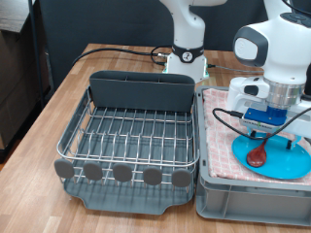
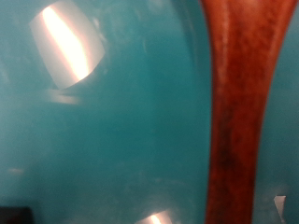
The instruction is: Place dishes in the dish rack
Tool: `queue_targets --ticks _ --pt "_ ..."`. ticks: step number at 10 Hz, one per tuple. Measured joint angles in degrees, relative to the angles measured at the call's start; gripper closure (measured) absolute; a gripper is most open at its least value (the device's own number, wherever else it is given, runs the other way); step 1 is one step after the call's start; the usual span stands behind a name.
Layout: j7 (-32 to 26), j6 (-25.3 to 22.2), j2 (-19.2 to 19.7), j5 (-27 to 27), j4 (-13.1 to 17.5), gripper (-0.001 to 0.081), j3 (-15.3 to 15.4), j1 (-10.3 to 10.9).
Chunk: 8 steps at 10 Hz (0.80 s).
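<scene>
A round light-blue plate (image 1: 282,160) lies on the pink checkered cloth inside the grey crate at the exterior view's right. A small reddish-brown wooden spoon (image 1: 258,153) rests on the plate, its bowl towards the exterior view's bottom. My gripper (image 1: 271,134) is lowered right over the spoon's handle, very close to the plate. The wrist view is filled by the spoon handle (image 2: 238,121) against the plate's blue surface (image 2: 112,131). The dish rack (image 1: 131,131), silver wire on a dark grey tray, stands at the exterior view's left with nothing on its wires.
The grey plastic crate (image 1: 233,199) sits right beside the rack. A dark oblong caddy (image 1: 141,89) runs along the rack's far edge and round dark discs (image 1: 121,173) line its near edge. A black cable (image 1: 112,50) crosses the wooden table behind.
</scene>
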Motion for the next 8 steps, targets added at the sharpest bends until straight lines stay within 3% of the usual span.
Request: queue_targets --ticks 1,2,3,4,5,6,7,8 --pt "0.3 0.2 0.1 -0.2 -0.1 0.0241 -0.3 0.2" --pt "0.5 0.4 0.1 -0.3 -0.2 0.0241 -0.5 0.3" --pt "0.6 0.4 0.1 -0.4 -0.2 0.0425 -0.8 0.5" --pt "0.7 0.4 0.1 -0.4 -0.2 0.0425 -0.9 0.6" --pt "0.7 0.4 0.1 -0.4 -0.2 0.0611 -0.9 0.6" --pt "0.7 0.6 0.1 -0.4 -0.2 0.0611 -0.9 0.6" --pt "0.7 0.8 0.1 -0.4 -0.3 0.0717 -0.9 0.6" --pt "0.7 0.9 -0.2 -0.4 -0.3 0.0716 -0.9 0.6"
